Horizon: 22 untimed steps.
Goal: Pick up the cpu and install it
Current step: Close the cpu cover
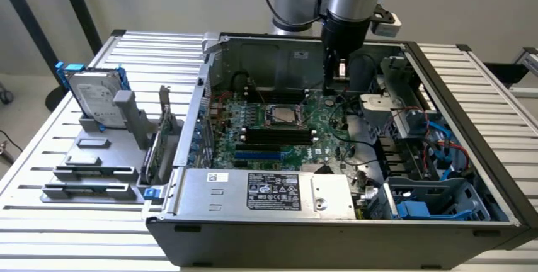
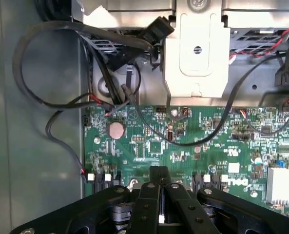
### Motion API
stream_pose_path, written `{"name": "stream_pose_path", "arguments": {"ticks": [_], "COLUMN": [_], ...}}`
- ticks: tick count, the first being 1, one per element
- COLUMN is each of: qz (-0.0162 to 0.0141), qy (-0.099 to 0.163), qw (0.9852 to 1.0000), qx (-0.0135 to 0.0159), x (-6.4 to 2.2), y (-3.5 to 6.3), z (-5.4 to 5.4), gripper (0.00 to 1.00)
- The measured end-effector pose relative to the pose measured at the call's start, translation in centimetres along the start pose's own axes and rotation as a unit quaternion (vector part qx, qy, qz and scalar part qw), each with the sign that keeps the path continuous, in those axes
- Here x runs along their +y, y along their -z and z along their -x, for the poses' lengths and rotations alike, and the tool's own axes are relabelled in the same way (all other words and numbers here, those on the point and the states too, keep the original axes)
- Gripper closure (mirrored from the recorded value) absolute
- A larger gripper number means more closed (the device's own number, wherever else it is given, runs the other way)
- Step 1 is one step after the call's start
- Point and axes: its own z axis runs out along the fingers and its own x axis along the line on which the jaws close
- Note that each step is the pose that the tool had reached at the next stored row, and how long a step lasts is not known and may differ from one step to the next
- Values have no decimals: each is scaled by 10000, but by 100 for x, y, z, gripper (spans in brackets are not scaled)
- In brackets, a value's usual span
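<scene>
Black jointed metal gripper (image 2: 159, 174) sits closest to the wrist camera, its two slim fingers pressed flat together with nothing visible between them, tips poised over the green printed motherboard (image 2: 183, 146); whether they touch it cannot be told. Far to the exterior view's left of the jaws, outside the dark steel case (image 1: 336, 237), a silver rectangular hard drive (image 1: 92, 99) with blue side rails stands upright in a matte grey plastic rack (image 1: 88, 181) on the ribbed aluminium table (image 1: 50, 221). Closer to the jaws on that same side, the small square cpu (image 1: 281, 116) with its shiny silver-grey top lies flat inside the socket frame on the board, apart from the fingers; how fully it is seated is hard to make out. Long black memory slots (image 1: 278, 136) lie just in front of it. Loose black rubbery cables (image 2: 47, 63) loop past the jaws, and a folded bright sheet-metal bracket (image 2: 198, 53) stands beyond the fingertips. To the exterior view's right of the jaws, a blue plastic caddy (image 1: 416, 210) sits low in the drive cage, partly hidden by the case wall.
</scene>
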Motion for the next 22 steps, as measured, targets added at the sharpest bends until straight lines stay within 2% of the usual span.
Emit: {"name": "stream_pose_path", "arguments": {"ticks": [6,8,9,12,13,17,22], "qz": [-2,-19,-54,-212,-236,-268,-277], "qy": [16,16,15,9,9,9,8], "qw": [10000,10000,10000,9998,9997,9996,9996], "qx": [1,3,8,19,19,19,18], "x": [3,-2,-7,-45,-66,-171,-343], "y": [-107,-120,-121,-120,-120,-119,-115], "z": [6,6,7,6,7,10,21], "gripper": [89,89,89,89,89,89,89]}}
